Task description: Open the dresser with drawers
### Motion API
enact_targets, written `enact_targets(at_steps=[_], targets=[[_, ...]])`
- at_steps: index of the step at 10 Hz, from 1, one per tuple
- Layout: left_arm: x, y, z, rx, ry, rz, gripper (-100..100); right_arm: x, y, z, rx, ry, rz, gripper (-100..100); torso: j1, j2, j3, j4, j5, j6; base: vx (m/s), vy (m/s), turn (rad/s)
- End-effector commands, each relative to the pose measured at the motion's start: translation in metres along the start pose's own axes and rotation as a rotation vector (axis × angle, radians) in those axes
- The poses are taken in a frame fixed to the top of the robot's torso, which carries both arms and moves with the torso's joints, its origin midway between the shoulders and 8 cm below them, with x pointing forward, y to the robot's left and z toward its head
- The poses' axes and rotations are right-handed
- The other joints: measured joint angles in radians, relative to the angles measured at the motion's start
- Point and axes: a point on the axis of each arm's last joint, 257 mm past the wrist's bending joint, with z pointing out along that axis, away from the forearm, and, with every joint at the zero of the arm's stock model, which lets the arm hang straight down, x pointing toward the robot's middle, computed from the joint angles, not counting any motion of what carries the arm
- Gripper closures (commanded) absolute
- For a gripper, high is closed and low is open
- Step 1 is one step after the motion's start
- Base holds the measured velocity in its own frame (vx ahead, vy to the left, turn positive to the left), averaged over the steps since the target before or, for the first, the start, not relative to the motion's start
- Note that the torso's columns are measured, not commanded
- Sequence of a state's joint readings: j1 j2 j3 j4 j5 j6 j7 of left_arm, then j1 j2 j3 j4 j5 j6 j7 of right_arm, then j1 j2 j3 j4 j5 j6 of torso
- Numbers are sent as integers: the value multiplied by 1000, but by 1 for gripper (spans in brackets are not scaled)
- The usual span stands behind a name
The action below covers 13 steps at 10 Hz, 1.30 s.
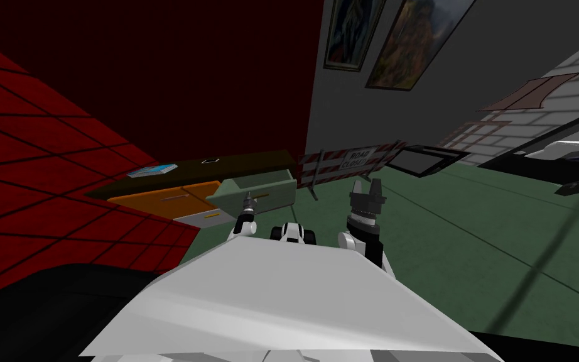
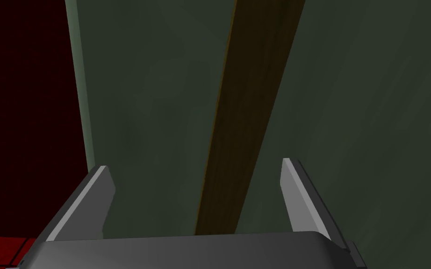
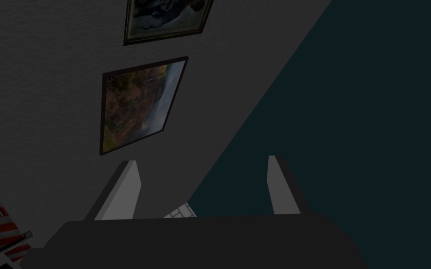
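Red wall (image 1: 43, 157), green floor (image 1: 445, 232). Dresser (image 1: 244, 162) against the wall, its green drawer (image 1: 263, 188) pulled out. Left hand (image 2: 194, 164) released, fingers astride the brown handle (image 2: 242, 116), apart from it. Right hand (image 1: 366, 183) raised, released.

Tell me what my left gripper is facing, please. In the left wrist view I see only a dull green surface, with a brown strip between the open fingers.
Observer: In the head view, the left gripper is at the front of a green drawer of the dresser. The brown strip is the drawer's handle.
Operator: Is this drawer shut?
Observer: No. The head view shows it pulled out from the dresser, with its inside showing from above.
Operator: And where is the right gripper?
Observer: The right gripper is raised over the green floor, apart from the dresser, with its fingers open.
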<state>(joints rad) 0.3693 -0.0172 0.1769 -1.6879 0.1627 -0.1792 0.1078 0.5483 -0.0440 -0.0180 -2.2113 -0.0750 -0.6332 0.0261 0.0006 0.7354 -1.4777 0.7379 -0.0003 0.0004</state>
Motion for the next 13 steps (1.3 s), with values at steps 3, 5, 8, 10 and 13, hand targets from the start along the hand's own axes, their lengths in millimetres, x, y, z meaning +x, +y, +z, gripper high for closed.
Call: enact_targets(at_steps=[3, 5, 8, 10, 13], targets=[[-4, -26, -4, 2, -5, -2, -100, 0, 0, 0, 0, 0, 0, 0, -1, 4, 2, 0, 0, 0, 11, -8, -11], [-5, -38, -6, 2, -7, -2, -100, 0, 0, 0, 0, 0, 0, 0, -1, 4, 2, 2, -1, -1, 4, -11, -14], [-6, -31, -9, -20, -14, -1, 0, 0, 0, 0, 0, 0, 0, 0, -5, 8, 4, 4, -3, 0, 4, -3, -3], [-7, -28, -10, -28, -16, -1, 0, 0, 0, 0, 0, 0, 0, 0, -3, 5, 3, 2, -2, 0, 0, 0, 0], [-8, -25, -10, -34, -18, 0, 0, 0, 0, 0, 0, 0, 0, 0, -1, 3, 2, 1, 0, 0, 0, 0, 0]])
